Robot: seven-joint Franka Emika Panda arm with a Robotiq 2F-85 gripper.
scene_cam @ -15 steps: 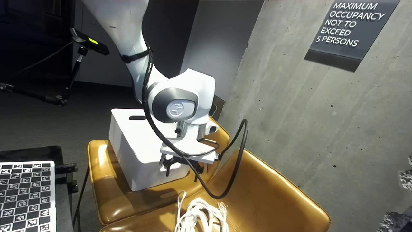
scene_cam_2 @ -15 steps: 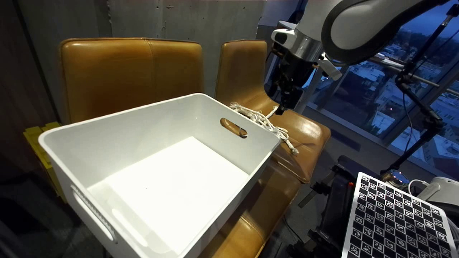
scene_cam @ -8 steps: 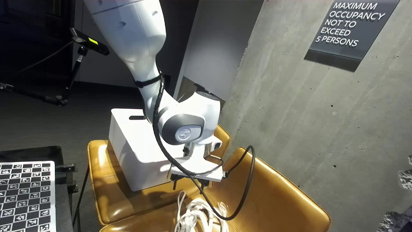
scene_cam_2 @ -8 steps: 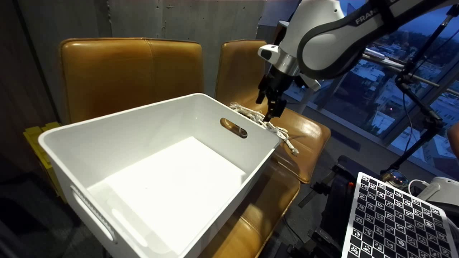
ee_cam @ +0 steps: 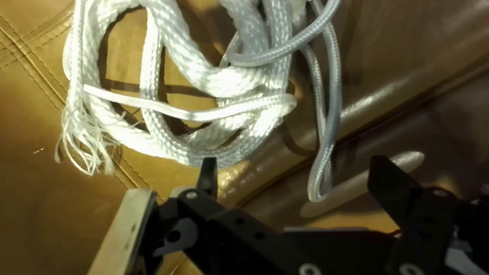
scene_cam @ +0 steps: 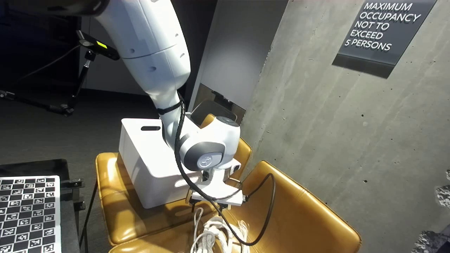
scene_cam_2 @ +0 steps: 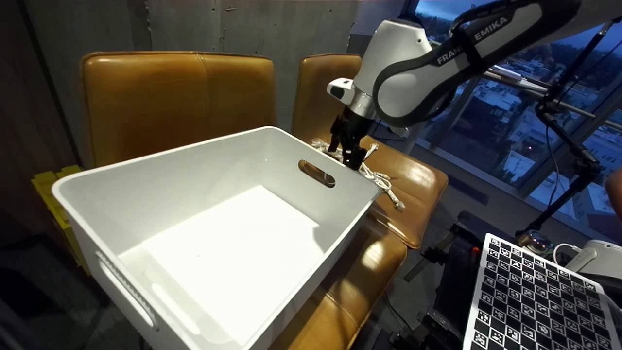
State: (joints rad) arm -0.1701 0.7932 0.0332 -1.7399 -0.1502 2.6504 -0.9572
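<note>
At the bottom of the wrist view, the black two-fingered gripper [ee_cam: 292,161] has its fingers spread wide apart, released. Across the upper left and upper middle of that frame lies the tangled bundle of white braided rope [ee_cam: 229,82], one end frayed into strands at the left; a slim loop of it dips between the two fingertips as seen there. The finger toward the picture's left overlaps the rope's lower edge, though contact cannot be told. The rope, at bottom centre in an exterior view, rests on the seat of a tan leather chair [scene_cam: 299,211]. Left of centre there, an open white rectangular plastic bin [scene_cam: 161,193] stands on a second tan leather chair [scene_cam: 123,218].
</note>
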